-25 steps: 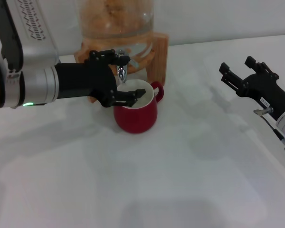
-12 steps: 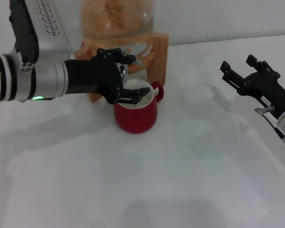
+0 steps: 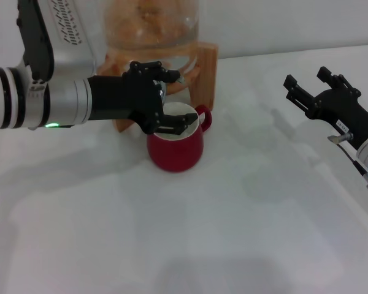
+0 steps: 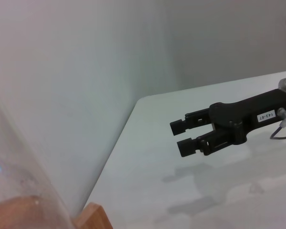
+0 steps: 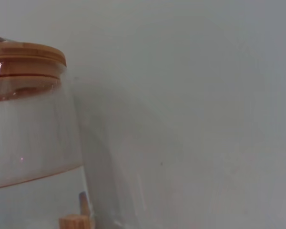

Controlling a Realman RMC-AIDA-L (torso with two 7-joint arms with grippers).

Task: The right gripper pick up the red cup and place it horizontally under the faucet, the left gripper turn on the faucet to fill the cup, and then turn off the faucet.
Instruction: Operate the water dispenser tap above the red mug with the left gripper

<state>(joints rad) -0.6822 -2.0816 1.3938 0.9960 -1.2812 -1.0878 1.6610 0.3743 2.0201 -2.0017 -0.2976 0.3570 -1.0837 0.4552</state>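
Over red cup (image 3: pixel 175 147), left pincer (image 3: pixel 168 101) spread around faucet (image 3: pixel 160 92); right pincer (image 3: pixel 308 89) spread, well apart above tabletop (image 3: pixel 233 220).

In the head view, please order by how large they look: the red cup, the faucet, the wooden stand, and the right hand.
1. wooden stand, partly hidden
2. right hand
3. red cup
4. faucet, mostly covered by the left hand
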